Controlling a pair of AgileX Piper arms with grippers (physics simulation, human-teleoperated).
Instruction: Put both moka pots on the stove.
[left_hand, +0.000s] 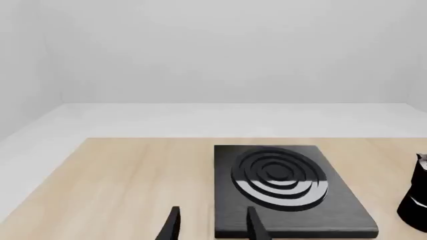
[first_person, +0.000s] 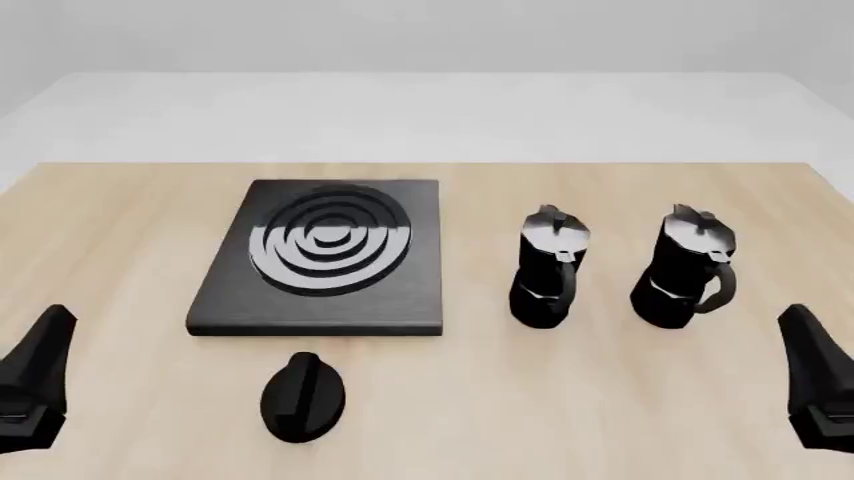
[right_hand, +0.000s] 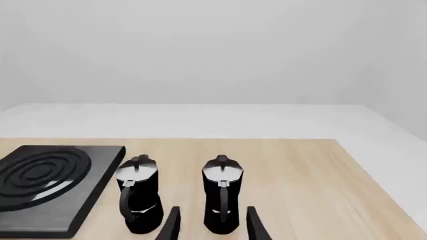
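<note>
pots: two moka pots stand upright on the table, right of the stove and apart from it; near pot (first_person: 549, 268) sits closer to the stove, far pot (first_person: 686, 268) just beside it to the right; neither touches the other

stove: flat dark slab (first_person: 324, 258) left of centre, burner rings bare, nothing on it yet

knob: black oval knob (first_person: 303, 396) lies in front of the stove; not mine to move

handling: I judge the pots rigid and hard, probably light but top-heavy with that lid and knob; faceted body looks smooth, so slip is a risk; curved handles face my side

hold: best taken across the black faceted body below the lid, jaws on two flat facets; the handle is thin and would let the pot swing

left gripper: my left gripper (left_hand: 212, 225) hangs low near the table's front left, fingers spread apart and empty, aimed at the stove's near edge

right gripper: my right gripper (right_hand: 212, 225) hangs low at front right, fingers parted and empty, lined up on the far pot (right_hand: 222, 200); near pot (right_hand: 139, 195) sits just off that line

progress: nothing placed; both pots to go
</note>
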